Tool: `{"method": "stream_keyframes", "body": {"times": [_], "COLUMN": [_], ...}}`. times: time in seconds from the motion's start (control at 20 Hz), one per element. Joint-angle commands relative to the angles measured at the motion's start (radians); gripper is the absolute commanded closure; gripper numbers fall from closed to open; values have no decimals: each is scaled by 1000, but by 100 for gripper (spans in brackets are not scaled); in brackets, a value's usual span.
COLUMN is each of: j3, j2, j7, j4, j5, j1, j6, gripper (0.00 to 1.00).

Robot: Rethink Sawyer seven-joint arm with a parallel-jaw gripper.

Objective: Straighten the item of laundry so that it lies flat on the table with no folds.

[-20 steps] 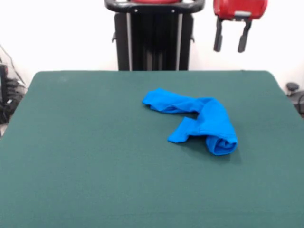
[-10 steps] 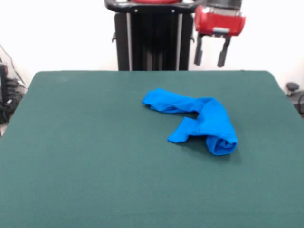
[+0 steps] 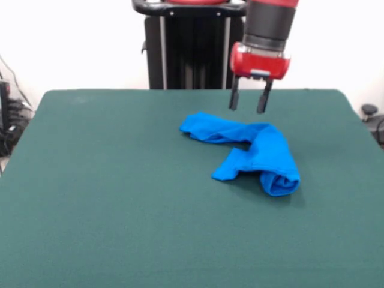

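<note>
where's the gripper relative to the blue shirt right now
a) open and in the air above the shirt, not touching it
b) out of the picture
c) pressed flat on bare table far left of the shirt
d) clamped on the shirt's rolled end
a: the gripper hangs with its two fingers apart, their tips short of the bunched blue shirt lying on the green table.

We see the table point(image 3: 120, 210), a broad dark green surface that fills most of the frame from the lower edge up to the middle. Directly on it lies the item of laundry point(image 3: 264, 153), a bright blue cloth bunched and folded into a bent shape, right of centre in the frame. Its lower right end is rolled over on itself.
</note>
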Motion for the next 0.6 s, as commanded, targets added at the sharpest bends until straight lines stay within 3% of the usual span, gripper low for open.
{"method": "stream_keyframes", "body": {"times": [0.05, 0.3, 0.6], "j3": [138, 194, 182], "j2": [106, 126, 77], "j7": [250, 210, 195], "j4": [-87, -126, -132], "j5": [70, 49, 65], "j1": [-48, -92, -68], "j6": [-24, 2, 92], "gripper": [0, 0, 0]}}
